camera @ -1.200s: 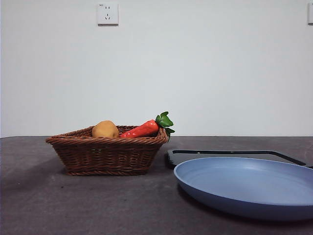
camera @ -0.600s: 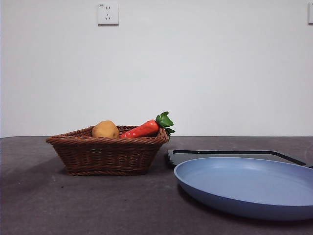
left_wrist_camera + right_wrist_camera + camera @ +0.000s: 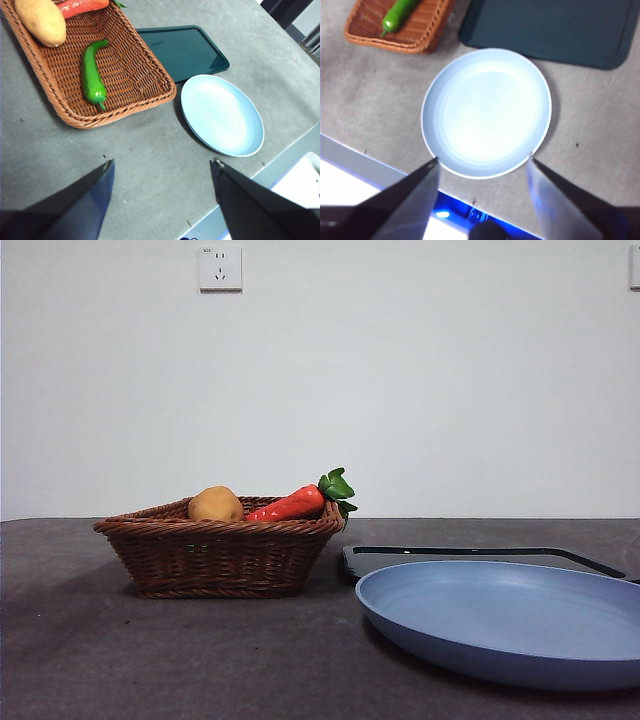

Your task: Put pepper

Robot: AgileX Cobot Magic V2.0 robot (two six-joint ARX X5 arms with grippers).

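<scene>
1. Pepper (image 3: 93, 74) lies flat inside wicker basket (image 3: 145, 95), apart from the potato (image 3: 41, 21) and carrot (image 3: 80, 6).
2. Left gripper (image 3: 161, 167) spread wide, empty, above table beside basket.
3. Right gripper (image 3: 482, 160) spread wide, empty, over blue plate (image 3: 486, 112); dark tray (image 3: 550, 30) between plate and basket's far side.

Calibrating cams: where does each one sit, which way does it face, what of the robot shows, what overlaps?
Front: table height, level across basket and blue plate to the wall; no robot visible.
Left wrist: above, down on pepper in the basket; left gripper open.
Right wrist: above, down on the plate; right gripper open.
Shared: plate, basket and dark tray in all three; pepper in both wrist views.
</scene>
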